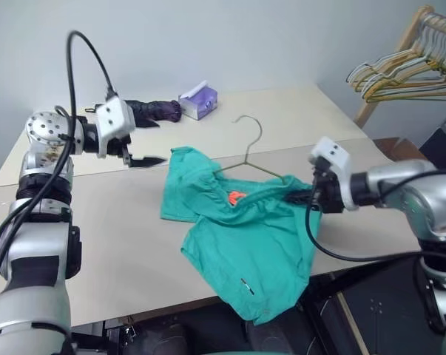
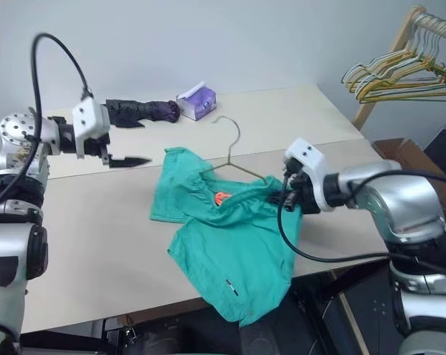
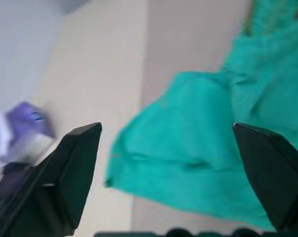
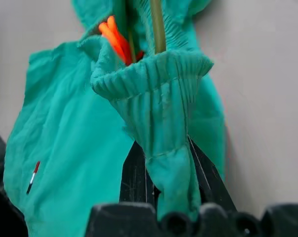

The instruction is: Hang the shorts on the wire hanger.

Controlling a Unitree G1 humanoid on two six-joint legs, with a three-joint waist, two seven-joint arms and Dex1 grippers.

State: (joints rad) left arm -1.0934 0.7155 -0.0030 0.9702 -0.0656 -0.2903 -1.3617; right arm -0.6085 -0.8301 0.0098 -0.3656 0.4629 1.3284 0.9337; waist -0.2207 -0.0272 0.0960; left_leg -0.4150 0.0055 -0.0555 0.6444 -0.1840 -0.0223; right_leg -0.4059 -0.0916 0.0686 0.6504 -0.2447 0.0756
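Observation:
The teal shorts [image 1: 245, 251] lie crumpled on the middle of the table, one leg drooping over the front edge, an orange tag [image 1: 236, 197] showing inside. The wire hanger [image 1: 247, 158] lies at their far side, hook pointing away, its lower part tucked into the cloth; its wire [image 4: 157, 24] runs into the waistband. My right gripper [image 4: 171, 168] is shut on the gathered waistband at the shorts' right end [image 1: 305, 196]. My left gripper [image 1: 149, 159] hovers open above the table, just left of the shorts, its fingers [image 3: 74, 163] wide apart and holding nothing.
A purple tissue box [image 1: 198, 100] and a dark folded umbrella [image 1: 152, 110] lie at the table's far side. A wooden rack with pale hangers [image 1: 407, 74] stands off the table's right corner. Bare tabletop [image 1: 112, 237] stretches left of the shorts.

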